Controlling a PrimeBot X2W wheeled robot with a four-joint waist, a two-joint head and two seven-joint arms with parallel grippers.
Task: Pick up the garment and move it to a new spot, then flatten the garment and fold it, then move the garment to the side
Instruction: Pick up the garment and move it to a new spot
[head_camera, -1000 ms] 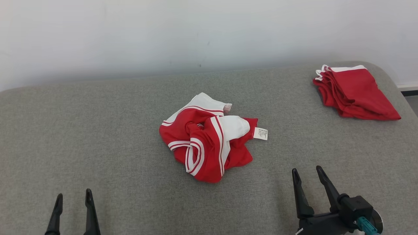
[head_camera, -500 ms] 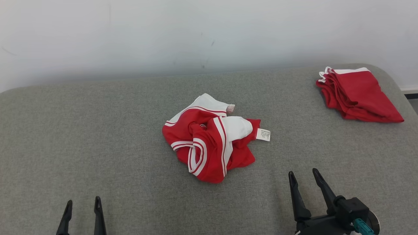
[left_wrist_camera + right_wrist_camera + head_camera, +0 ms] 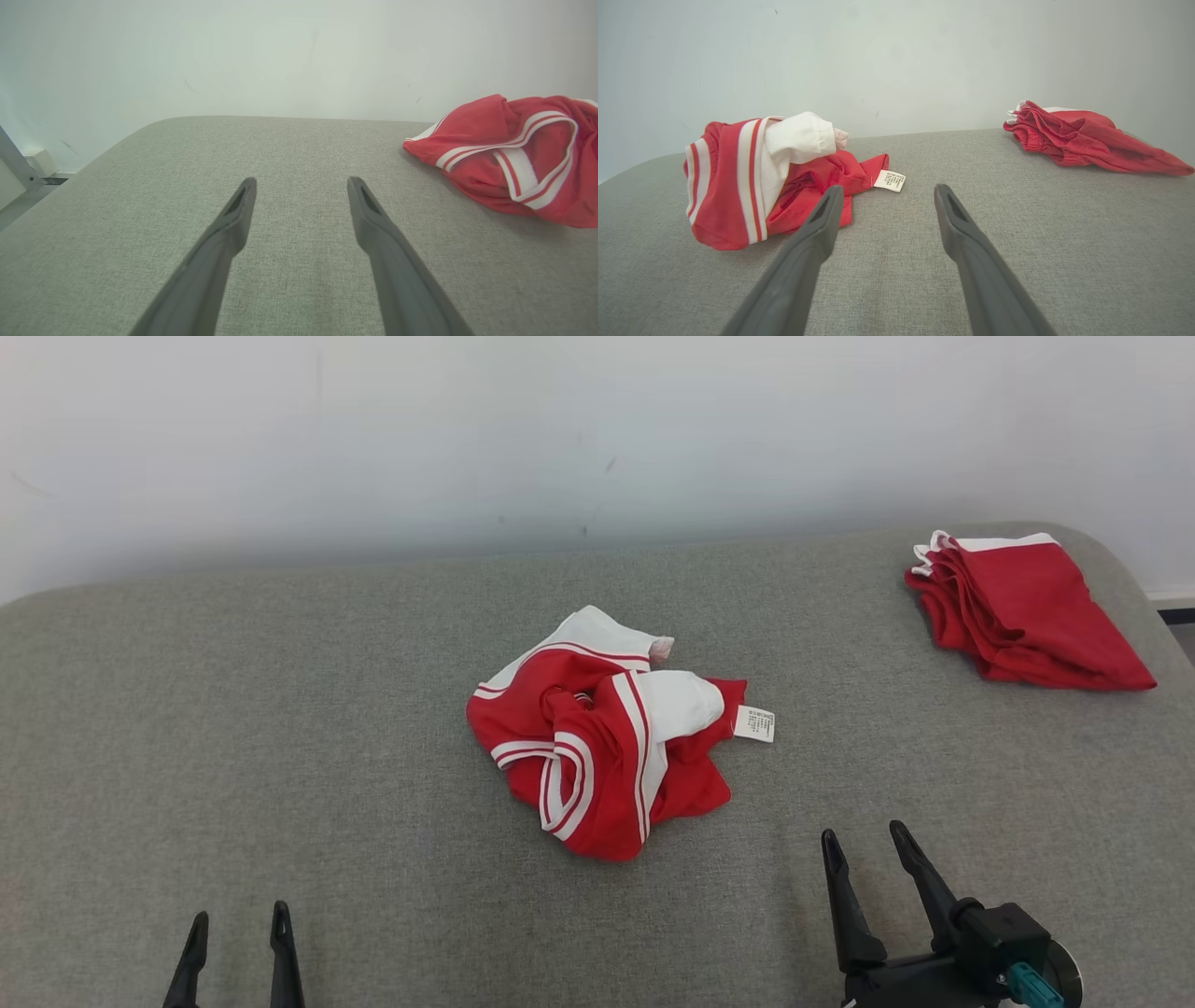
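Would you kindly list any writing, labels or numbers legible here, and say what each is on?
The white label on the crumpled red and white garment: several lines of dark print, too small to read.
No other text: none on the folded red garment or the grey surface.

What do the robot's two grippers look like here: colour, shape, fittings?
The left gripper and the right gripper each have two long, dark, matte fingers tapering to narrow tips, with a slot-like recess near each tip. Behind the right one sit a blocky black housing, a teal connector and a silvery disc.
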